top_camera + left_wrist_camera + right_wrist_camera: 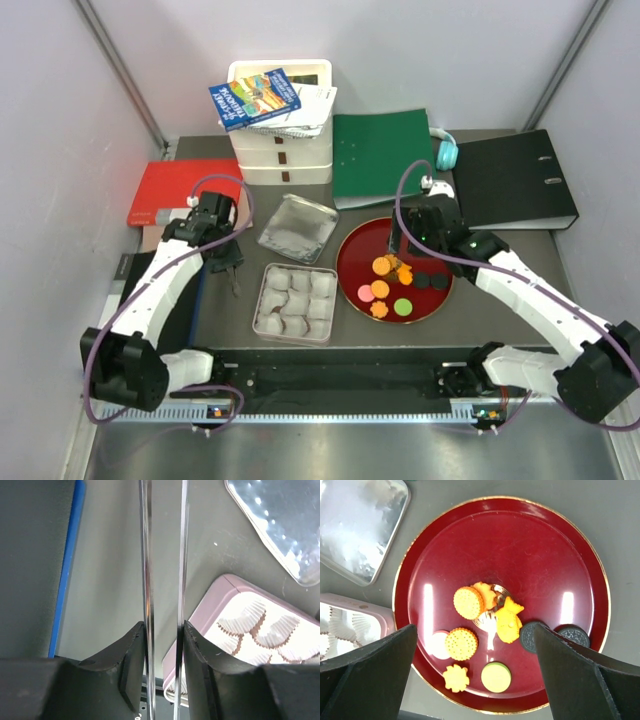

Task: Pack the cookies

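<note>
Several cookies [382,265], orange, black, pink and green, lie on a red plate [360,240]. In the right wrist view an orange round cookie [468,602], a green one [496,676], a pink one [439,645] and a black one [574,634] show on the plate [520,535]. My right gripper [475,630] hangs open and empty above them [405,245]. My left gripper [228,265] is shut on thin metal tongs [146,555], left of the pink tin [267,300] of white paper cups. The tin's rim [220,595] shows to the right of the tongs.
The tin's silver lid [298,228] lies behind the tin. A white drawer stack [280,150] with books, a green folder [380,158], blue headphones [446,150] and a black binder [515,180] stand at the back. A red book [180,192] lies far left.
</note>
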